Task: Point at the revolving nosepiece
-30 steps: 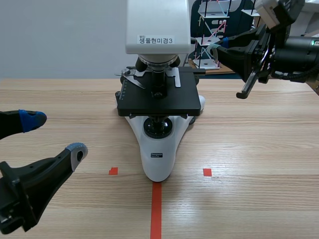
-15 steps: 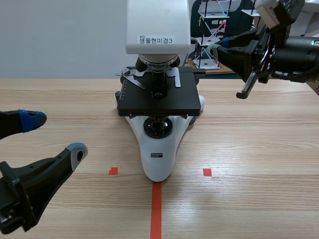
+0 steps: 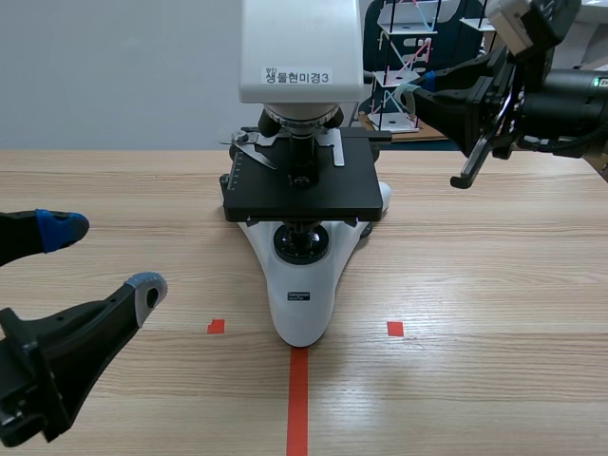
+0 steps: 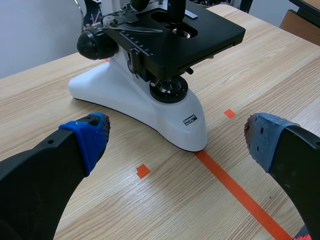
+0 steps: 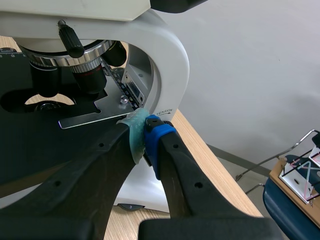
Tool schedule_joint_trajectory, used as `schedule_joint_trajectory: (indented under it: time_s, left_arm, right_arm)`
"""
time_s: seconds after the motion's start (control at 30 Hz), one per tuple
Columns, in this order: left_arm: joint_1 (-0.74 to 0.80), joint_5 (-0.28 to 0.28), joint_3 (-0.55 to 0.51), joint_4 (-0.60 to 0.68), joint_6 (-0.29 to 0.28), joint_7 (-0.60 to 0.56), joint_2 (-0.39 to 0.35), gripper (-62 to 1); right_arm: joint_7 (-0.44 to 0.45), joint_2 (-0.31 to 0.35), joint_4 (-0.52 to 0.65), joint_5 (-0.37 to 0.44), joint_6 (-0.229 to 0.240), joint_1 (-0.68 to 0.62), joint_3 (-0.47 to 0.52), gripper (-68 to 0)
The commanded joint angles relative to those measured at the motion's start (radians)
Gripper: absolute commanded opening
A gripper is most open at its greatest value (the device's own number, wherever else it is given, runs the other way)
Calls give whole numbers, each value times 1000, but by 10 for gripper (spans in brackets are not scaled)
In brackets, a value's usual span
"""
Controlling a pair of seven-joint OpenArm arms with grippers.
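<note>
One microscope (image 3: pixel 302 275) stands in the middle of the frame on the table (image 3: pixel 494 285). There are two hands, one at each side. The table carries two orange-red squares (image 3: pixel 217 326) and one orange-red tape line (image 3: pixel 298 399), which runs up to the microscope's white foot.

The revolving nosepiece (image 3: pixel 302 118) sits in the upper middle, just under the white head and above the black stage (image 3: pixel 304 195). The right wrist view shows three objectives (image 5: pixel 92 75) hanging from it.

The left hand (image 3: pixel 100 258) is at the lower left, low over the table. Its fingers are spread wide – one blue pad, one grey – and it holds and touches nothing. It is well apart from the microscope.

The right hand (image 3: pixel 420 85) is raised at the upper right. Its fingers are closed pad to pad with nothing between them. The tip points left toward the microscope's curved arm, beside the head – short of the nosepiece. Whether the tip touches the arm cannot be told.
</note>
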Motion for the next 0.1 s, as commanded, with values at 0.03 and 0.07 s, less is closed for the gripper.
schedule_joint_trajectory:
  time_s: [0.03, 0.07]
  left_arm:
    - [2, -6, -5, 5, 0, -11, 5, -41]
    - [2, -6, -5, 5, 0, -11, 5, -41]
  right_arm:
    - [14, 8, 16, 11, 7, 16, 2, -677]
    - [14, 8, 16, 11, 7, 16, 2, -677]
